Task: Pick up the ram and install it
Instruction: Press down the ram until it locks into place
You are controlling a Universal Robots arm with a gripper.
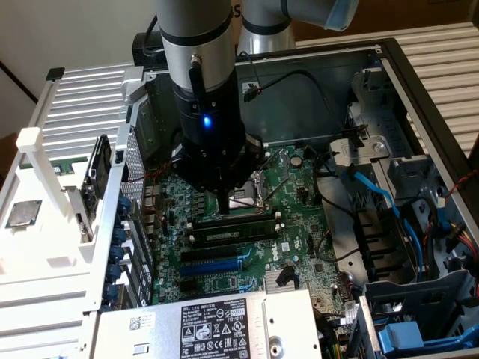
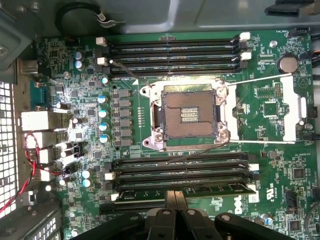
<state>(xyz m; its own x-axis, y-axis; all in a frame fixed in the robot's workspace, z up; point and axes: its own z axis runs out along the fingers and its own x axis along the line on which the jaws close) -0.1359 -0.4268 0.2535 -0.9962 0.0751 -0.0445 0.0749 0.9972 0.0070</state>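
Hovering above, the arm's jaws (image 1: 224, 205) are clenched together, their tips meeting in the air over the top edge of the ram (image 1: 233, 222). No gap shows between the two black fingers (image 2: 174, 200) in the wrist view, where they come to a narrow point over the stick's long edge. The ram (image 2: 185, 189) lies along a slot in the bank of slots (image 2: 180, 167) beside the socket (image 2: 184, 114), on the side of that bank farthest from the socket. It stands on edge, level along its length, with white clips (image 2: 254, 168) at the slot ends close by. Whether it is fully seated I cannot tell.

In the exterior view the ram is a dark strip just below the jaws, running across the motherboard (image 1: 299, 224), with a black slot (image 1: 232, 236) next to it and a blue slot (image 1: 217, 265) farther toward the power supply (image 1: 217, 325). The socket stands open, its silver frame and lever wire swung out to one side. A second bank of slots (image 2: 175, 52) sits on the socket's other side. The motherboard lies inside an open computer case (image 1: 419, 97), with blue cables (image 1: 378, 198) toward the exterior view's right. On the exterior view's left, a white rack (image 1: 45, 224) carries a square silver chip (image 1: 24, 212), well apart from the case.
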